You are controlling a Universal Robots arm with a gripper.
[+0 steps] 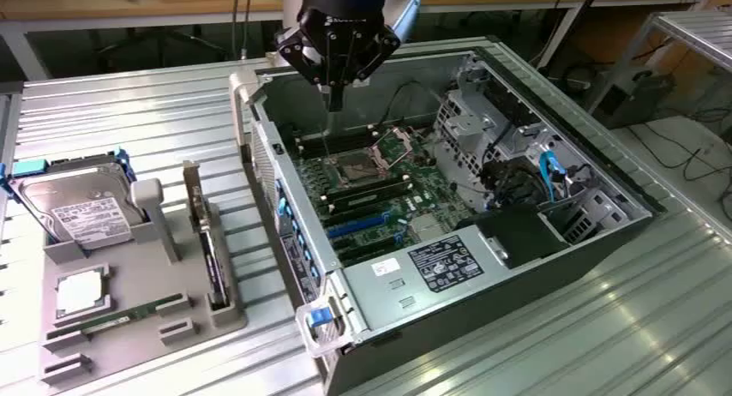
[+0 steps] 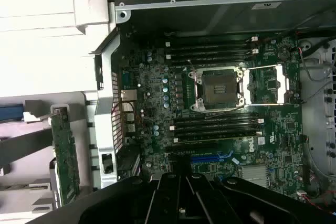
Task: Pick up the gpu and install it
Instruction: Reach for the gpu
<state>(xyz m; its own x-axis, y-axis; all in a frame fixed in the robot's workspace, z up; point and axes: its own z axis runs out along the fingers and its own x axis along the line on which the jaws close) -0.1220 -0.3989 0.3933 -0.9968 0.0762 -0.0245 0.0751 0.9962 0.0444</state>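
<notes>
The gpu (image 1: 211, 250) is a thin dark card standing on edge in a grey holder (image 1: 126, 306) on the exterior view's left, beside the open computer case (image 1: 595, 233). In the wrist view the gpu (image 2: 65, 156) shows a green-brown face. My gripper (image 1: 333, 105) hangs over the far end of the case, above the motherboard (image 1: 378, 199), well apart from the gpu. Its black fingers (image 2: 181, 192) are pressed together with nothing between them. Blue expansion slots (image 1: 360, 226) lie on the motherboard (image 2: 152, 129) just below my fingertips in the wrist view.
A silver hard drive (image 1: 82, 212) with a white label, a square chip (image 1: 81, 291) and a narrow green memory stick (image 1: 115, 324) also sit in the holder. An open processor socket (image 2: 218, 90) and memory slots (image 2: 215, 127) fill the board. Ribbed metal table (image 1: 640, 327) surrounds the case.
</notes>
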